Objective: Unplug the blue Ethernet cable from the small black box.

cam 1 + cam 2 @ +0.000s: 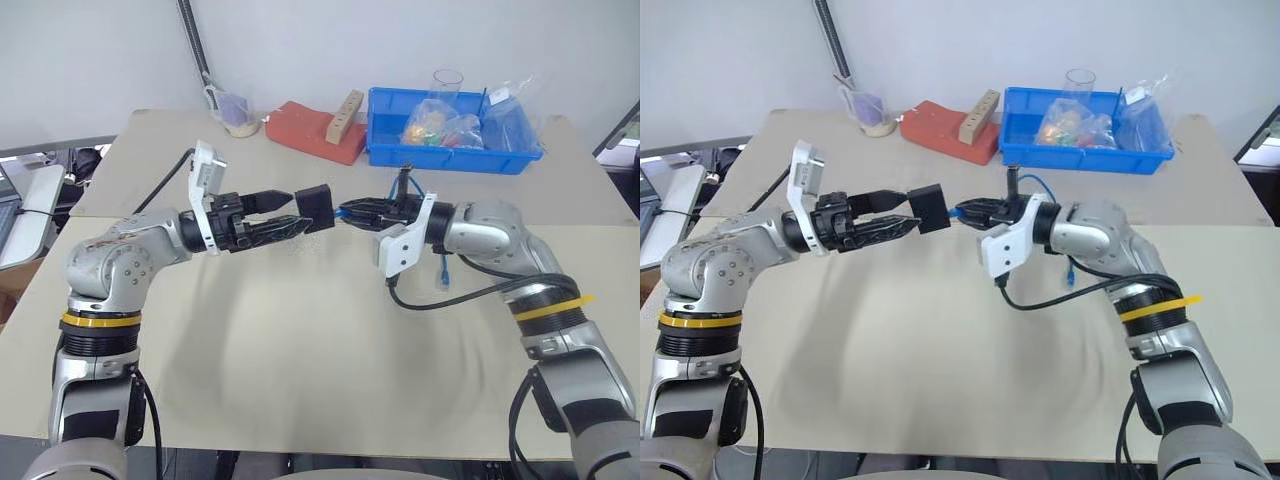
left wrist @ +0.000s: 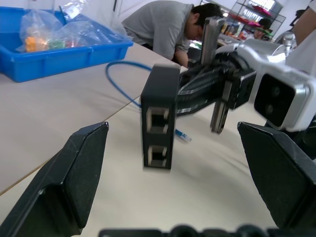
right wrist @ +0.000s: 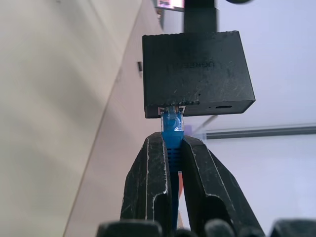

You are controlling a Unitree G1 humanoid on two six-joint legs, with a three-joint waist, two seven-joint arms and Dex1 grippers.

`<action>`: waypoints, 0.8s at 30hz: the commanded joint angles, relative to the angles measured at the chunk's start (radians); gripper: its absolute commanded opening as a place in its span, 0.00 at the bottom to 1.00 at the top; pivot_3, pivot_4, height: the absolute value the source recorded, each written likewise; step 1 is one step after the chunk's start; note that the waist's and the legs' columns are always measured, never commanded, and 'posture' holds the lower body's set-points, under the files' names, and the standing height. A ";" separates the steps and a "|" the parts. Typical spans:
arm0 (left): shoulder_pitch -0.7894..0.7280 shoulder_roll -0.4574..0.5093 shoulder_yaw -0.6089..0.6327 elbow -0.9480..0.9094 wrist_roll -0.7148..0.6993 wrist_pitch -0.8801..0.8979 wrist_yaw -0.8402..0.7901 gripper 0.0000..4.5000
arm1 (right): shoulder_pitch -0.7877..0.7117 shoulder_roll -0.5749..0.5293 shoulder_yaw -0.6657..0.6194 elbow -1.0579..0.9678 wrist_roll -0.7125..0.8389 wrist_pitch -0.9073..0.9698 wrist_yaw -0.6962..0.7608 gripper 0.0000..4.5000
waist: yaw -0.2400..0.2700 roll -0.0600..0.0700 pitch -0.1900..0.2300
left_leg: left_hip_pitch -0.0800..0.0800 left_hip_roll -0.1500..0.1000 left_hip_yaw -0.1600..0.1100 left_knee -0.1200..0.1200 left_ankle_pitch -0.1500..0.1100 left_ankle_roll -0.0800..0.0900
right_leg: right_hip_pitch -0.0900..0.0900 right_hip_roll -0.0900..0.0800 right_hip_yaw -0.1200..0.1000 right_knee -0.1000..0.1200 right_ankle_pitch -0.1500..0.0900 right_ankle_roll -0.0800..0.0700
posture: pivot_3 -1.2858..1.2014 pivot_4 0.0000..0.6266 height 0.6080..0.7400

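Observation:
The small black box point(image 1: 316, 207) hangs in the air above the beige table point(image 1: 300, 340), with two sockets on its near face point(image 2: 159, 136). It is held up by the plug of the blue Ethernet cable point(image 3: 171, 126), which sits in the socket facing my right gripper. My right gripper point(image 1: 355, 212) is shut on the cable just behind that plug. The rest of the cable point(image 1: 442, 272) loops back over the table point(image 2: 118, 81) and dangles by my right forearm. My left gripper point(image 1: 297, 212) is open and faces the box from the other side. Its fingers point(image 2: 84, 168) are just short of the box.
At the back right stands a blue bin point(image 1: 455, 150) with bagged items and a clear cup point(image 1: 447, 85). Beside it are a red pad point(image 1: 315, 130) with a wooden block point(image 1: 347, 115), and a small cup point(image 1: 238, 118). A person point(image 2: 168, 24) leans over beyond the table.

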 commanded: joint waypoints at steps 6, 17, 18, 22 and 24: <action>-0.038 -0.011 -0.017 0.022 0.036 -0.051 -0.039 1.00 | -0.040 0.000 -0.004 -0.053 0.024 -0.037 -0.030 0.00 | 0.000 0.000 0.000 | 0.000 0.000 0.000 0.000 0.000 0.000 | 0.000 0.000 0.000 0.000 0.000 0.000 | 0.52 0.24 1.00; -0.059 -0.045 -0.017 0.073 0.055 -0.075 -0.075 0.26 | -0.038 0.001 0.001 -0.086 0.042 -0.039 -0.023 0.00 | 0.000 0.000 0.000 | 0.000 0.000 0.000 0.000 0.000 0.000 | 0.000 0.000 0.000 0.000 0.000 0.000 | 0.52 0.24 1.00; -0.060 -0.045 -0.017 0.074 0.056 -0.075 -0.078 0.17 | -0.037 0.000 0.001 -0.086 0.043 -0.040 -0.023 0.00 | 0.000 0.000 0.000 | 0.000 0.000 0.000 0.000 0.000 0.000 | 0.000 0.000 0.000 0.000 0.000 0.000 | 0.52 0.24 1.00; -0.065 -0.041 -0.024 0.073 0.071 -0.087 -0.092 0.13 | -0.030 -0.002 0.009 -0.089 0.098 -0.015 0.019 0.00 | 0.000 0.000 0.000 | 0.000 0.000 0.000 0.000 0.000 0.000 | 0.000 0.000 0.000 0.000 0.000 0.000 | 0.52 0.24 1.00; -0.071 -0.035 -0.035 0.071 0.088 -0.099 -0.102 0.13 | -0.025 -0.006 0.029 -0.099 0.185 0.042 0.105 0.11 | 0.000 0.000 0.000 | 0.000 0.000 0.000 0.000 0.000 0.000 | 0.000 0.000 0.000 0.000 0.000 0.000 | 0.52 0.24 1.00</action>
